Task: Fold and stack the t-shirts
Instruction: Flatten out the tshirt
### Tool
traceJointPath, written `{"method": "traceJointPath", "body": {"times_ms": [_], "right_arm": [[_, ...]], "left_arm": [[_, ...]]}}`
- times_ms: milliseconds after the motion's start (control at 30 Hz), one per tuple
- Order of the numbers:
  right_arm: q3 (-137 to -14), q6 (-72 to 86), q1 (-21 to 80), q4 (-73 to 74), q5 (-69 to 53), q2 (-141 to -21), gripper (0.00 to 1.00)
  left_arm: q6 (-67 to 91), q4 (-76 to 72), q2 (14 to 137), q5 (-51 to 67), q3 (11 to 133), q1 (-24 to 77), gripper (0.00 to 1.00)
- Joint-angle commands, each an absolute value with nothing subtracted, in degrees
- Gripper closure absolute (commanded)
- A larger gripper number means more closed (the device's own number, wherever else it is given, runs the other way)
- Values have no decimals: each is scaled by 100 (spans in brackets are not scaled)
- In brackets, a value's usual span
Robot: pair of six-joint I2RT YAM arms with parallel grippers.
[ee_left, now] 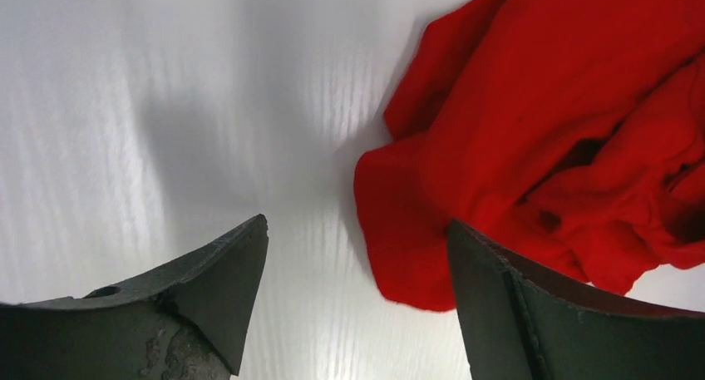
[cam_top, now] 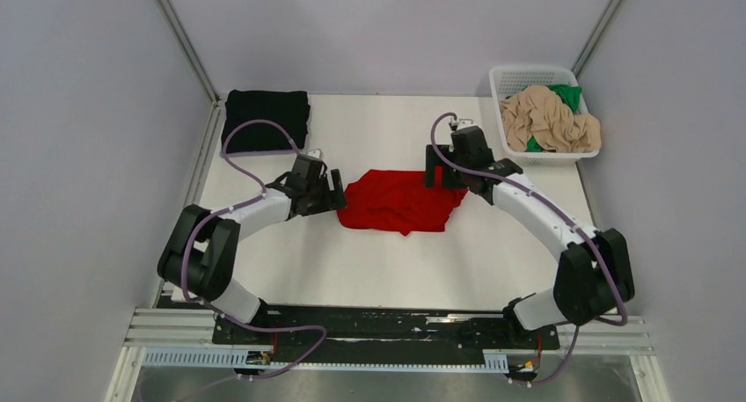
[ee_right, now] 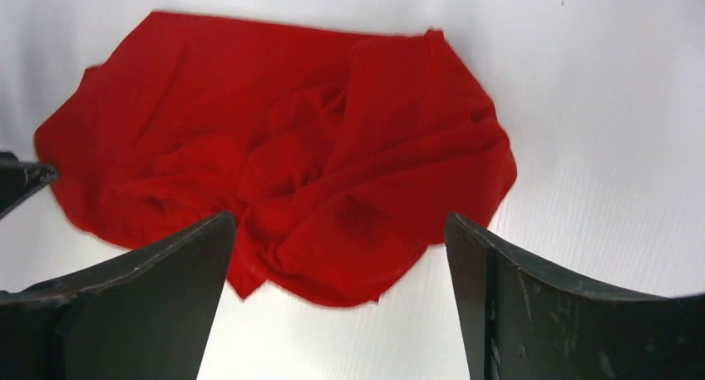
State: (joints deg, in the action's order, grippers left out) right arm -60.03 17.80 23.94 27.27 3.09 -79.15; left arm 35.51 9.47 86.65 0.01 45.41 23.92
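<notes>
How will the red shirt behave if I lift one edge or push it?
Probably floppy: the red t-shirt lies crumpled in soft folds, so it should hang from the pinched point. Likely light, being thin cloth lying almost flat. Pushed across the table, it would likely bunch up rather than slide whole.

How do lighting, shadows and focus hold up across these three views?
Top external: even, diffuse light, sharp throughout, only faint shadows on the table. Left wrist: a soft grey shadow falls on the white surface left of the red t-shirt, and the camera's own fingers look slightly soft. Right wrist: the red t-shirt's folds read a little blurred, and the table looks pale, nearly washed out toward the bottom.
</notes>
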Motion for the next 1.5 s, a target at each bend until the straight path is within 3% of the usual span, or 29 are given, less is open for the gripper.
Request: {"method": "traceJointPath", "body": {"times_ms": [0,233,300,433,467,600,700,767,1000,1233,1467], "right_arm": [[-6959,1661,2408,2590,1092,-8851,5],[-8221,1556,2392,2880,1416,-10438,13],[-8339,1585,2391,3003,1368,-10783,17],[-8129,1698,2391,3121,1468,-11002,28],[-8044,1716,2391,3120,1493,-11012,32],[-7786,1806,2366,3112,1563,-11064,44],[-7623,2001,2358,2939,1922,-10858,86],[-7423,2003,2364,2631,2141,-10447,100],[-6636,1453,2363,1496,1821,-7950,100],[-6118,987,2373,847,320,-5435,100],[-6321,882,2371,852,-1623,-3879,100]], "left_arm": [[3581,388,9258,393,5013,2391,16],[3627,62,9893,1013,5233,2388,44],[3614,36,9944,1008,5256,2389,56],[3530,116,9924,864,5308,2391,97],[3491,120,9901,794,5298,2391,99],[3348,148,9655,619,5276,2391,100],[3246,257,9348,434,5328,2391,100],[3122,403,9066,287,5398,2386,100],[2603,911,7204,-308,5605,2408,100],[2041,1049,5319,-431,5936,2435,100],[1760,865,3697,-281,6377,2435,100]]}}
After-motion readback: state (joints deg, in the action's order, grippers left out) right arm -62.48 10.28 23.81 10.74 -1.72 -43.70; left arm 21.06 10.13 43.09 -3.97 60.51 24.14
